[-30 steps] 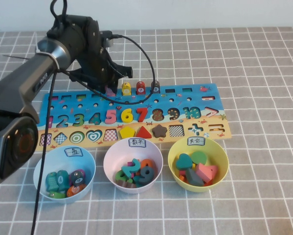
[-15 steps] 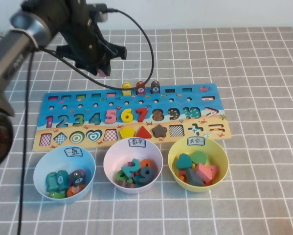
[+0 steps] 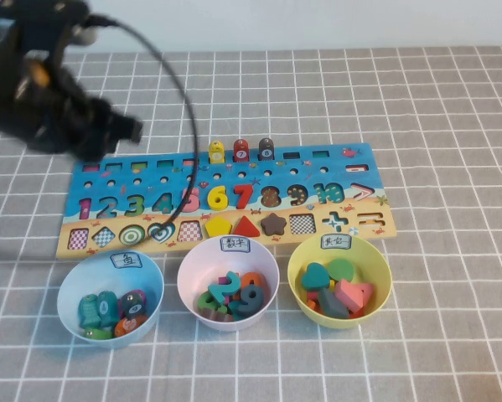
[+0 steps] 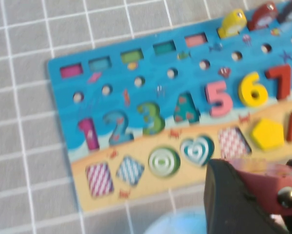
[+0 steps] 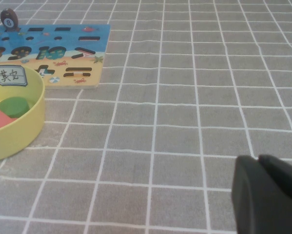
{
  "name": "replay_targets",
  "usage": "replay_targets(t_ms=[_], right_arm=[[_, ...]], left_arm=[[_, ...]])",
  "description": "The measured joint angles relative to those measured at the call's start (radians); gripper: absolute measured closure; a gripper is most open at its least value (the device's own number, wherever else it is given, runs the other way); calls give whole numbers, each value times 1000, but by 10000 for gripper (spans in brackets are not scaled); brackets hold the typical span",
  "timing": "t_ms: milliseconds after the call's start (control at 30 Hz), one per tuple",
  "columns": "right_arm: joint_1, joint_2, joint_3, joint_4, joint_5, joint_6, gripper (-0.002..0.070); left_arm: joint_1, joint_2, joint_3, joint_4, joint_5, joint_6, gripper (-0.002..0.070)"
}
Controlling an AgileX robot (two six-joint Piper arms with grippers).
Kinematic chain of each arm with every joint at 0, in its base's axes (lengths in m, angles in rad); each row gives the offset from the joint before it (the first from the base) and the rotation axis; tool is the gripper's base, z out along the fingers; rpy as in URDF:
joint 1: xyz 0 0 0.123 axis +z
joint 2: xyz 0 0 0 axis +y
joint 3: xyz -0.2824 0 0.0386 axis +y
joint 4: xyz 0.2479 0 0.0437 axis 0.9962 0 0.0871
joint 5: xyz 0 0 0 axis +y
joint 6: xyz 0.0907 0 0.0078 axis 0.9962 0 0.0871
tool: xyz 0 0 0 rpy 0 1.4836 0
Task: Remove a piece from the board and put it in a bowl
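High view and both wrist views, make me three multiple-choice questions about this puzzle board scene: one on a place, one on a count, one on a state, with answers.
1. Where is the left hand?
A. above the left part of the board
B. over the middle bowl
C. beyond the board's right end

2. How many fish pieces stand in the board's far row?
A. one
B. three
C. five

3. What state is the pink piece in?
A. seated in its slot
B. lying in a bowl
C. gripped in the left hand

Answers:
1 A: its wrist view looks down on numbers 1 to 7.
2 B: one yellow, one red and one dark.
3 C: it sits clamped against that hand's dark finger.

The right hand hovers over bare table beside the yellow bowl.
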Motion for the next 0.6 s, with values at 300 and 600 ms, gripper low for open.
replay_targets(t_ms=[300,600], right_arm=[[0,-2,0,0,0,0,694],[0,-4,0,0,0,0,694]], left_arm=[[0,-434,522,3,-319,2,483],[0,-645,871,-3,-548,4,483]])
